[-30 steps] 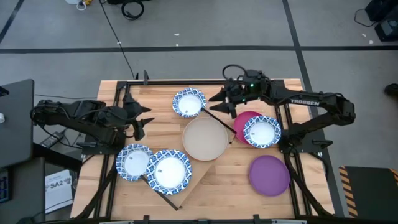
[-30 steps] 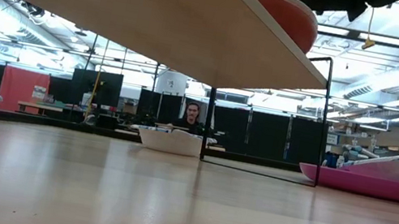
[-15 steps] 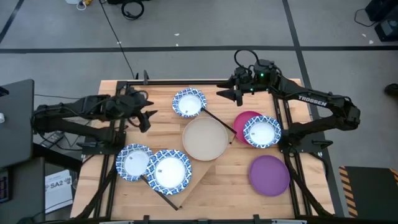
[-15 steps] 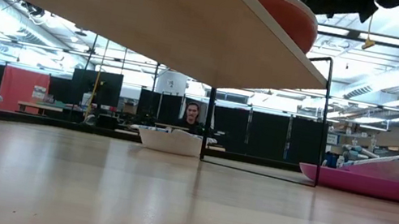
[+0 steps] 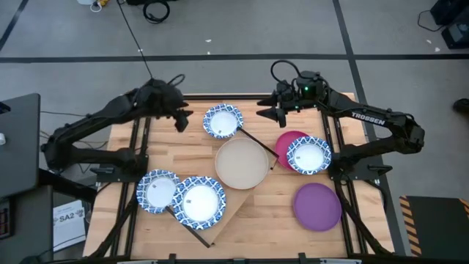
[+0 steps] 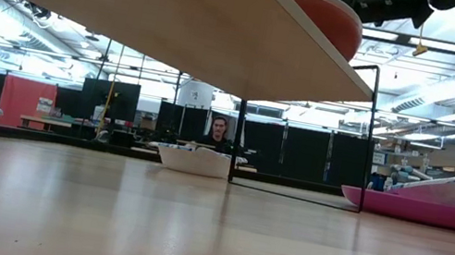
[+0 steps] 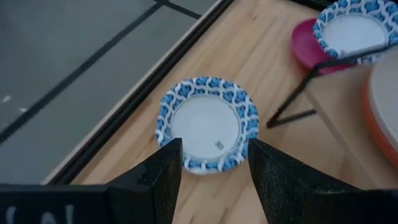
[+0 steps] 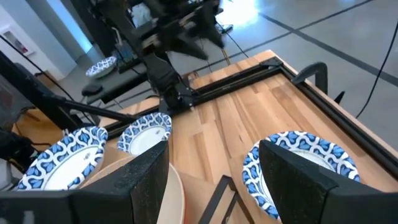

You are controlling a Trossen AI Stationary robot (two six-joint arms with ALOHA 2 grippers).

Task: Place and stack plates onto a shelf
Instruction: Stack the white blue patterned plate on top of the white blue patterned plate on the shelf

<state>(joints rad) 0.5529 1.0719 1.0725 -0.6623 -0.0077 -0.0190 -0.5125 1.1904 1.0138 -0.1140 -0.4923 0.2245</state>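
While my left pincer (image 5: 178, 117) hangs wide and empty, the blue-rimmed plate (image 5: 223, 121) lies just beside it. My right pincer (image 5: 272, 111), apparently also parted and empty, hovers at that plate's other side.

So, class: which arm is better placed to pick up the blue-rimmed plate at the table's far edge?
Probably the left: its open end effector frames that plate, empty and lined up.

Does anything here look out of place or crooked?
Yes. One blue-rimmed plate lies partly on the magenta plate, off-centre and tilted. The shelf runs diagonally across the table, holding a blue-rimmed plate and a beige plate over an orange one.
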